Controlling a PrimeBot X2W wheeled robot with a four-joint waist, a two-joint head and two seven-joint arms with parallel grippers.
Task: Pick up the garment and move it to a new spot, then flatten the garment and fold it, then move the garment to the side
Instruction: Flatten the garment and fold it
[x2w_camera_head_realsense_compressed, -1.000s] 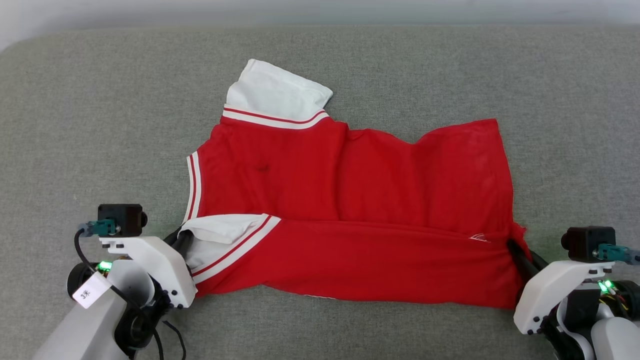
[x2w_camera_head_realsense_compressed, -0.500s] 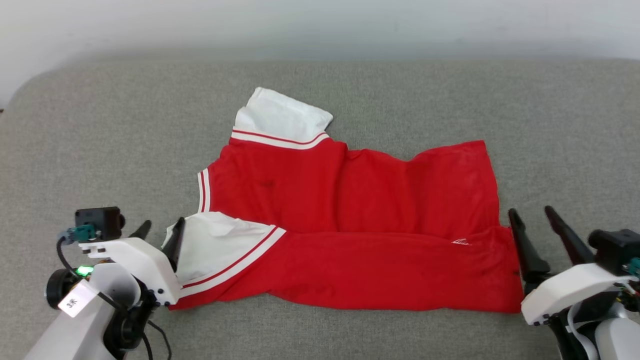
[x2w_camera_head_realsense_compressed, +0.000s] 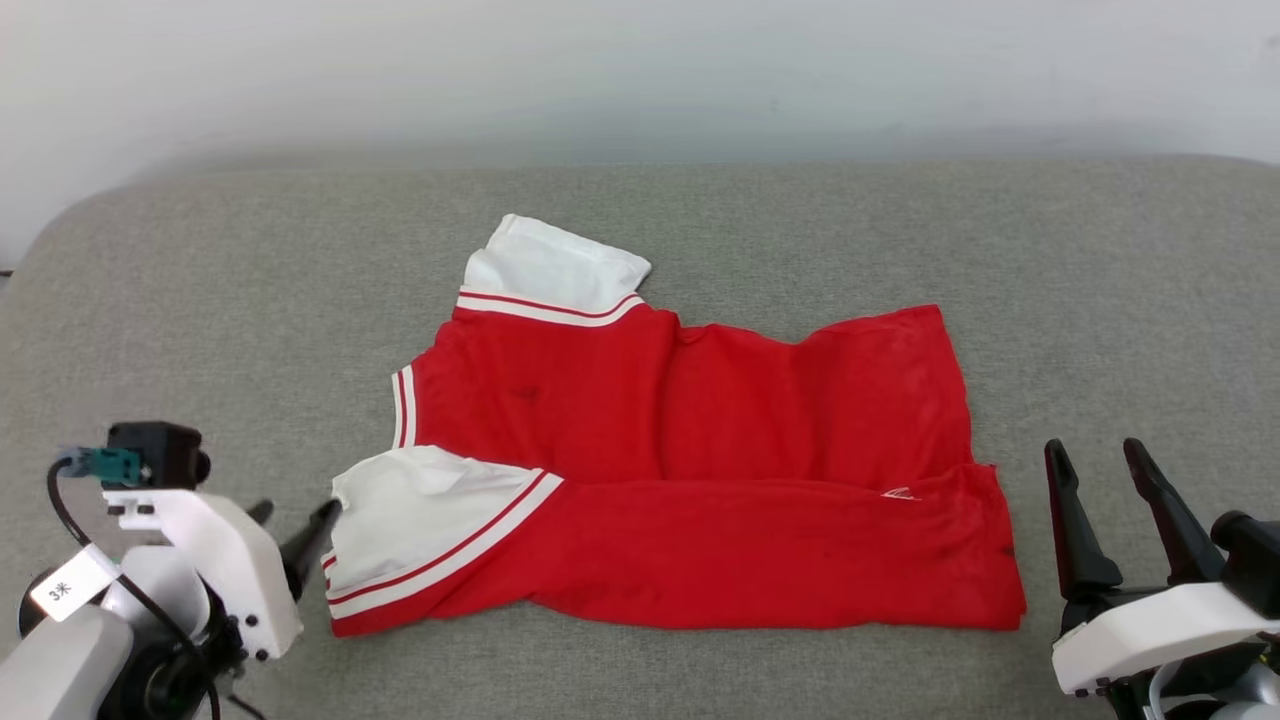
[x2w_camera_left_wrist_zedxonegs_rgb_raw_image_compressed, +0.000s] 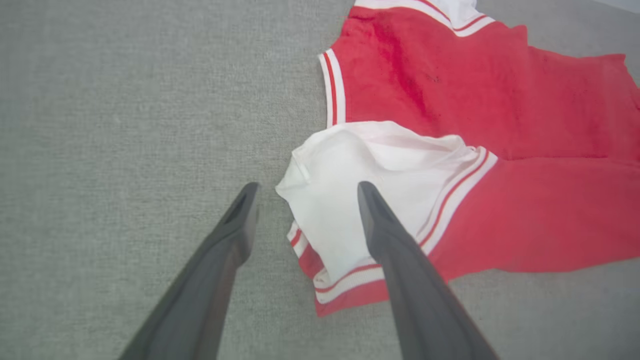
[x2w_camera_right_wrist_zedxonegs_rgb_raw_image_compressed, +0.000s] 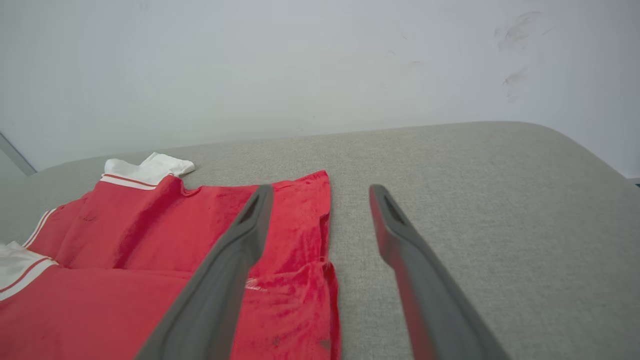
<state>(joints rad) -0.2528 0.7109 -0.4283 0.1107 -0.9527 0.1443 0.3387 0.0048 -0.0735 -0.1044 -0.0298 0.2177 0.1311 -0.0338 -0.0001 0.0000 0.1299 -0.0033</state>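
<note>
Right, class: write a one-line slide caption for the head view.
Red sports-jersey garment with white sleeves lies part-folded on grey fabric surface, open left gripper and open right gripper beside its ends.

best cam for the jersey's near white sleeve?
Left wrist view: the near white sleeve sits centre frame, wrinkles and striped trim sharp. Head view shows the sleeve whole but smaller. Right wrist view catches a sliver at its left edge.

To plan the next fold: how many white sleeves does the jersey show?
2: far sleeve on the jersey, at its far edge; near sleeve by the left gripper.
</note>
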